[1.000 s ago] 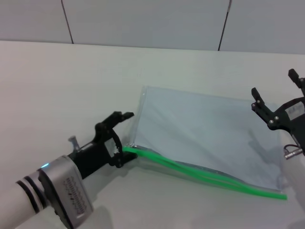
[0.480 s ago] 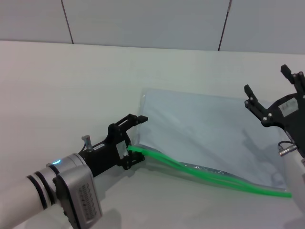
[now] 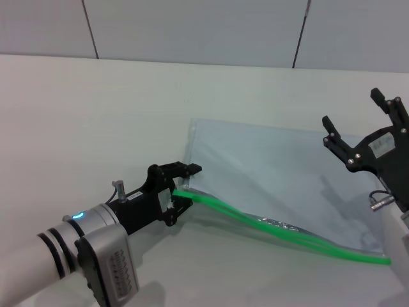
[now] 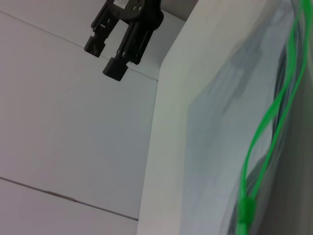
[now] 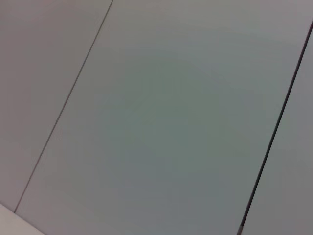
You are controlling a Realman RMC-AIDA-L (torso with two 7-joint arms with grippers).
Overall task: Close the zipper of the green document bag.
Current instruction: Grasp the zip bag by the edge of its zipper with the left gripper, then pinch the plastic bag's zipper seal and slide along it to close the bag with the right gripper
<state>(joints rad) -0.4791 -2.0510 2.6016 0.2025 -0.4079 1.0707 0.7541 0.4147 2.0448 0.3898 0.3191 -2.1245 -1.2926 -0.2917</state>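
The green document bag [image 3: 275, 173] lies flat on the white table, pale and translucent. Its zipper [image 3: 281, 229] runs along the near edge, and the two green strips stand apart in the middle. My left gripper [image 3: 184, 188] is at the bag's near left corner, partly closed, its fingers straddling the zipper's end. In the left wrist view the zipper [image 4: 274, 117] ends at a small green slider [image 4: 244, 211] on the bag [image 4: 230, 127]. My right gripper [image 3: 358, 118] hangs open above the bag's right edge, holding nothing, and is also visible as the right gripper [image 4: 122, 34] in the left wrist view.
The white table [image 3: 96, 109] stretches out to the left and behind the bag. A grey panelled wall [image 3: 192, 29] stands at the back. The right wrist view holds only that wall [image 5: 156, 117].
My left gripper has moved in to the bag's near left corner and its fingers have narrowed around the zipper's end. My right gripper has drifted slightly left, over the bag's right edge.
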